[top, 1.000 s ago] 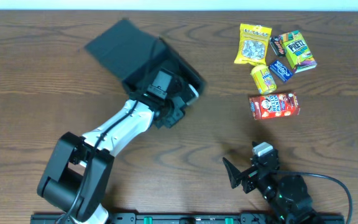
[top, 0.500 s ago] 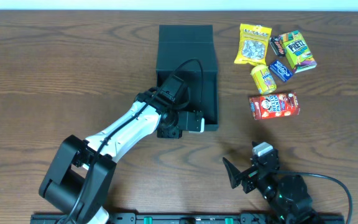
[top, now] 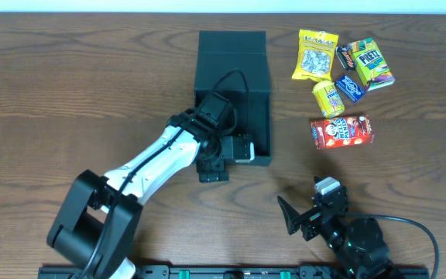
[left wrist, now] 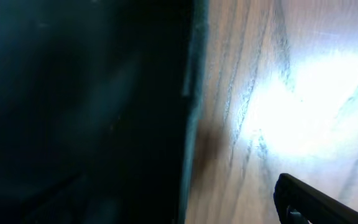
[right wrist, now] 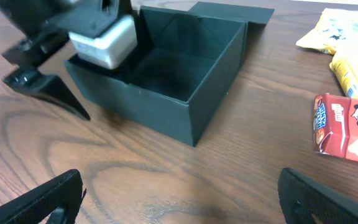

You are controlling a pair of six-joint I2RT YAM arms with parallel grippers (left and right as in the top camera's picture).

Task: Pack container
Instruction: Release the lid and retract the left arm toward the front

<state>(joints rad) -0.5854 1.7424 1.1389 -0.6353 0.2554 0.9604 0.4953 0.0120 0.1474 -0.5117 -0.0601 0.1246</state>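
The container [top: 232, 58] is a dark teal-black square box standing open in mid-table, its flap lid laid back on the far side. My left gripper [top: 217, 161] is open at the box's near left corner. One finger [right wrist: 45, 89] rests outside on the wood, and the near wall [left wrist: 190, 118] stands between the jaws, ungripped. In the left wrist view only the outer finger [left wrist: 319, 202] shows. My right gripper [right wrist: 185, 205] is open low over bare wood near the front edge, facing the container [right wrist: 185, 109], with nothing between its fingers.
Snacks lie right of the box: a red snack carton [top: 341, 132], a small yellow pack [top: 327, 98], a blue packet [top: 350, 87], a green box [top: 372, 63] and a yellow bag [top: 317, 54]. The red carton [right wrist: 347, 130] is at the right wrist view's right edge.
The box was swung from a tilted spot at the left to square in mid-table. Since then the left gripper has opened and let go of the near wall. The right arm stayed still.
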